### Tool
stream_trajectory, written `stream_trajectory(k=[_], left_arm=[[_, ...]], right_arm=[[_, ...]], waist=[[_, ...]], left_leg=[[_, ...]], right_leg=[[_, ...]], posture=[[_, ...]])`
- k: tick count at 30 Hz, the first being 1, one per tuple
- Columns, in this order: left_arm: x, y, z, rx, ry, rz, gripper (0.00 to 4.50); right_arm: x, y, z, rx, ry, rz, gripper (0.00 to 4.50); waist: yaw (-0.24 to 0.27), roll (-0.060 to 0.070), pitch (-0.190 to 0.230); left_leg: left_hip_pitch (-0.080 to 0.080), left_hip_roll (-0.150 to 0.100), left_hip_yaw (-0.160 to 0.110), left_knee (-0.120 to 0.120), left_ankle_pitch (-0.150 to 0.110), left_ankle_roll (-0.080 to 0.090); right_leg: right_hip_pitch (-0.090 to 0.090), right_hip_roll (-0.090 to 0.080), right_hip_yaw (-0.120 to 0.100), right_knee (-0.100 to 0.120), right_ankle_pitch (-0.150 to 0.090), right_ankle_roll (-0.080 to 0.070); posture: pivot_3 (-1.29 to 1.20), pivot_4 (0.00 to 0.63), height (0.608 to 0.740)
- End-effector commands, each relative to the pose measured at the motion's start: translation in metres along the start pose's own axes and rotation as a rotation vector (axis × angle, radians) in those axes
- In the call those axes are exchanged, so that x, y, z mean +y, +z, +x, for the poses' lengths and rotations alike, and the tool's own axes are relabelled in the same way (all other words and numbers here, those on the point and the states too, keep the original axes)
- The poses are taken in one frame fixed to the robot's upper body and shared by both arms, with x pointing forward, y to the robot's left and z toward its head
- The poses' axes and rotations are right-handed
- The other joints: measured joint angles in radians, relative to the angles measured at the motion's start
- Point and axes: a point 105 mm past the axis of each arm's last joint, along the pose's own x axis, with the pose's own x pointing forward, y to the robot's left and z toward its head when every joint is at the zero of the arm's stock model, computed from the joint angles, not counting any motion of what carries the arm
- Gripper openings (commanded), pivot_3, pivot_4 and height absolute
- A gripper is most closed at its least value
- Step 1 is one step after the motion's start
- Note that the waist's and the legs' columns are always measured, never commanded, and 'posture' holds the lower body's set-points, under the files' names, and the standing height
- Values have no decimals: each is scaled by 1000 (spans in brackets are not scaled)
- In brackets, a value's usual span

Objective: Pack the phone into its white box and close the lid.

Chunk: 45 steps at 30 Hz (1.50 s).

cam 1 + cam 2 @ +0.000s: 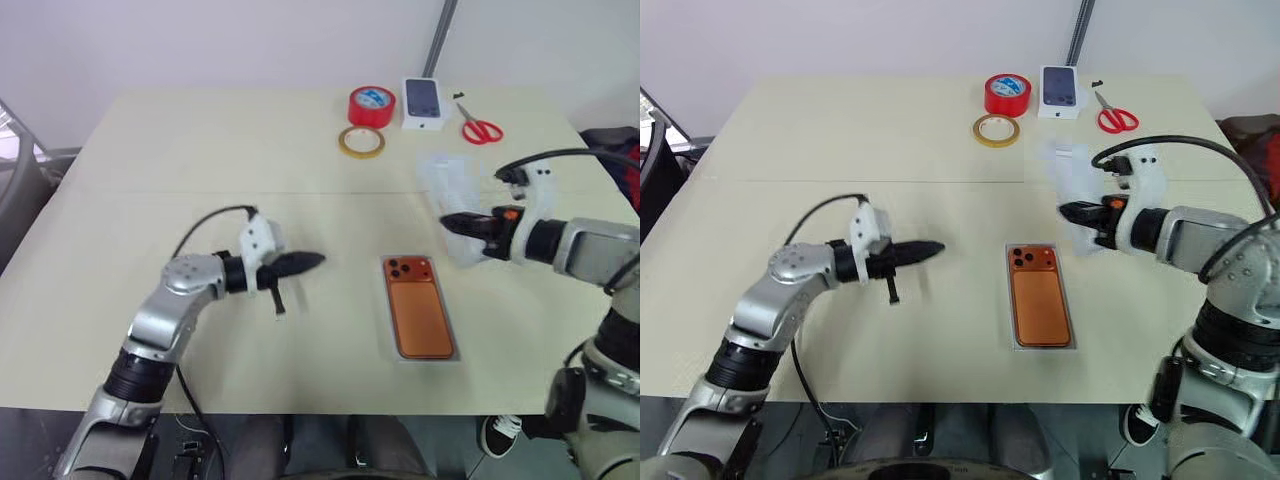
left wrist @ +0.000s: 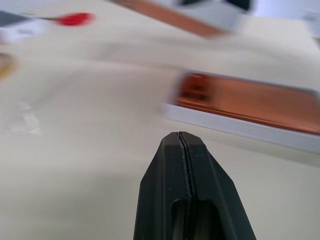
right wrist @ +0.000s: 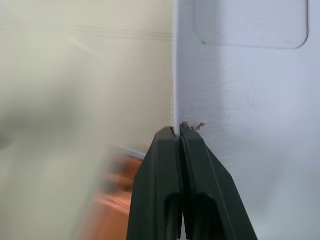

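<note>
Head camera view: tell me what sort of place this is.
Probably a packing or craft workbench: a plain table against a white wall, with tape rolls, scissors and a phone in its box.

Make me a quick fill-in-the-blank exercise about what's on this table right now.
1. The copper-orange smartphone lies inside the shallow white cardboard ____.
2. The right gripper has its jaws shut on the edge of a white ____.
3. Beside the red tape roll lies a ____ tape ring.
4. The scissors have ____ handles.

Missing words: box; lid; yellowish; red
</note>
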Motion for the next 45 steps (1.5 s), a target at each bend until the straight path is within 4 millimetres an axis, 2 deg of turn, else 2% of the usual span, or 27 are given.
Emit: stream_trajectory(k=[1,5,7,10,13,16,18,21,26,29,32,33,34,39,42,45], left_arm=[[17,7,-5,-30,70,24,0],[19,5,-4,-19,77,41,0],[17,5,-2,-20,70,49,0],[12,5,2,-19,49,58,0],[-3,4,11,-23,-9,53,0],[-21,1,24,-18,-79,54,0],[-32,0,33,-18,-123,48,0],[-49,4,47,-37,-206,35,0],[-69,10,73,-51,-301,39,0],[-73,15,84,-68,-320,36,0],[-69,18,85,-77,-308,16,0],[-67,20,84,-82,-298,15,0],[-63,20,81,-83,-281,6,0],[-38,11,57,15,-190,-22,0],[-34,-2,43,115,-193,-14,0],[-38,-16,36,213,-235,9,0]], right_arm=[[55,-3,7,-60,270,48,18],[102,-24,28,-122,360,346,18],[117,-37,34,-140,339,446,18],[124,-57,36,-124,261,576,18],[119,-74,34,-88,185,637,18],[105,-80,31,-60,127,592,893],[94,-75,27,-46,108,505,1882],[69,-56,11,27,52,235,3399],[19,-29,-12,111,-166,-16,3399],[-5,-31,-22,187,-284,-191,2497],[-13,-33,-26,231,-320,-301,1039],[-15,-34,-26,243,-326,-335,416],[-17,-35,-27,264,-336,-392,60],[-16,-48,-29,361,-316,-581,60],[-12,-55,-28,387,-272,-620,60],[-10,-59,-27,394,-251,-635,60]], waist=[[-2,0,0],[-4,-1,1],[-8,-1,1],[-2,-1,1],[1,-1,1],[1,-1,1],[1,-1,1],[2,1,1],[10,1,1],[8,1,1],[3,1,1],[2,1,1],[2,2,1],[4,2,1],[5,2,1],[7,2,1]], left_leg=[[0,0,0,0,0,0],[-3,1,0,2,-1,2],[-4,1,0,4,-1,2],[-4,1,0,4,-1,2],[-5,0,0,4,-1,2],[-4,0,0,5,-1,2],[-4,0,0,4,-1,2],[-3,0,1,4,-1,2],[-3,1,-1,4,-1,2],[-4,1,0,4,-1,2],[-4,1,0,4,-1,2],[-4,1,0,4,-1,2],[-3,1,0,4,-1,2],[-3,1,0,4,-1,2],[-4,1,0,4,-1,2],[-4,1,0,4,-1,2]], right_leg=[[0,0,0,0,0,0],[0,0,-1,-1,0,0],[-2,0,-1,0,0,0],[-3,0,0,1,0,1],[-2,0,0,0,0,1],[-2,0,0,0,0,1],[-2,0,0,0,0,1],[-1,0,0,0,0,0],[-1,2,0,-1,0,0],[-1,2,0,-1,0,0],[-1,1,0,-1,0,0],[-1,2,0,-1,0,0],[-1,2,0,-1,0,0],[-2,2,0,-1,0,0],[-2,2,0,-1,0,0],[-1,1,0,-1,0,0]], posture=[[0,150,740],[0,150,740],[0,150,740],[0,150,740],[0,150,740],[0,150,740],[0,150,740],[0,150,740],[0,150,740],[0,150,740],[0,150,740],[0,150,740],[0,150,740],[0,150,740],[0,150,740],[0,150,740]])
